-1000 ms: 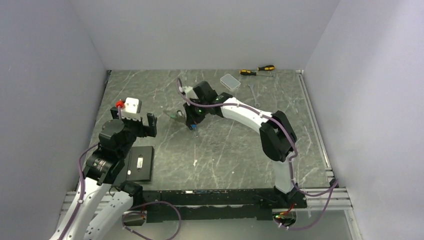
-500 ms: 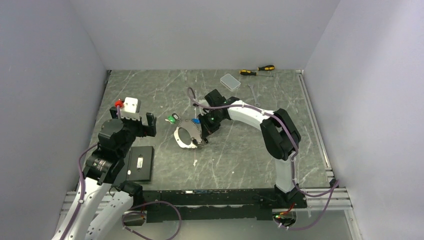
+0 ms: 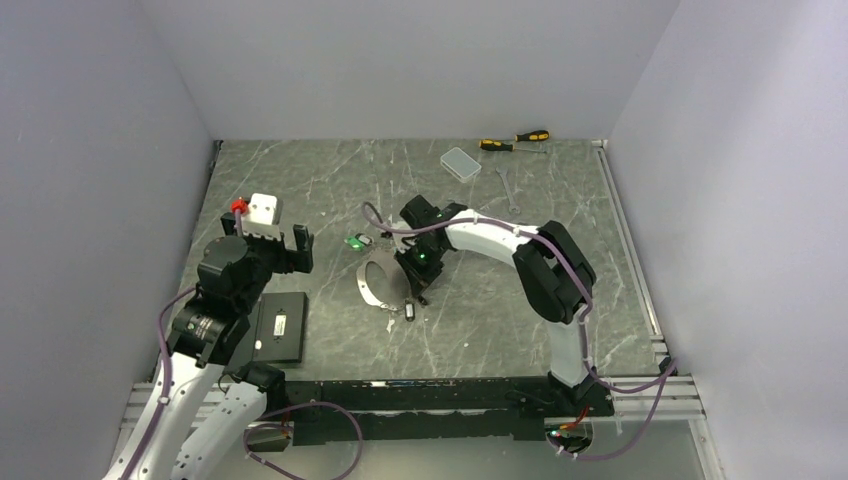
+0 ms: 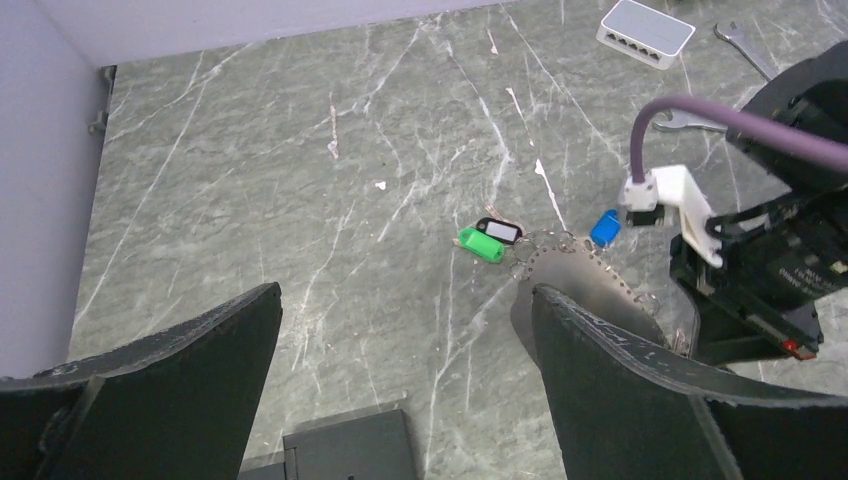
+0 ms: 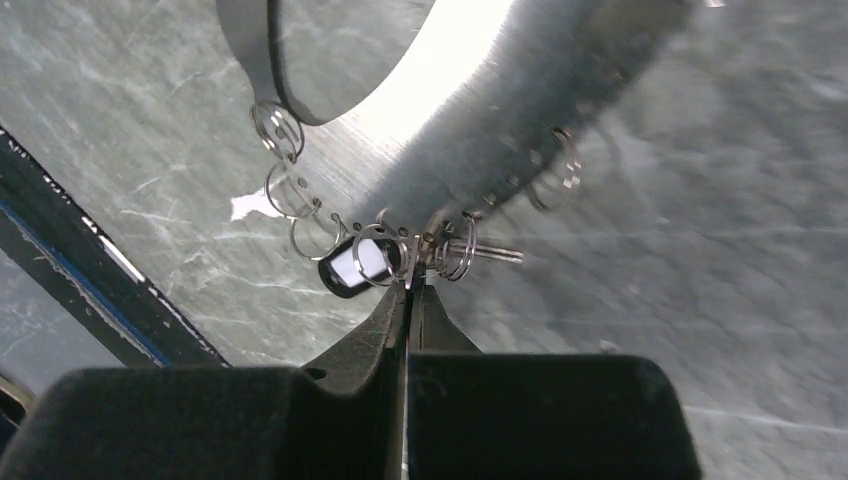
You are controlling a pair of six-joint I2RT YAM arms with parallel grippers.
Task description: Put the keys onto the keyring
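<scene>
While your left gripper (image 3: pixel 270 241) hangs over the left side of the grey marbled table (image 3: pixel 470 330), jaws spread as wide as they go and nothing between them, your right gripper (image 5: pixel 411 288) is pinched fully closed near the table's middle. Its tips meet on the near rim of the keyring (image 4: pixel 578 287), a broad flat silver metal band punched with holes that carry small wire split rings (image 5: pixel 282 128). The band stands tilted off the table. 1 black-tagged key (image 5: pixel 356 267) hangs from those rings just beside the closed tips. 3 more key tags sit just beside the band's far rim: a green plastic tag (image 4: pixel 481 245), a black tag with a white label (image 4: pixel 499 231) and a blue tag (image 4: pixel 604 227). Whether those 3 are threaded on, you cannot tell from these views.
</scene>
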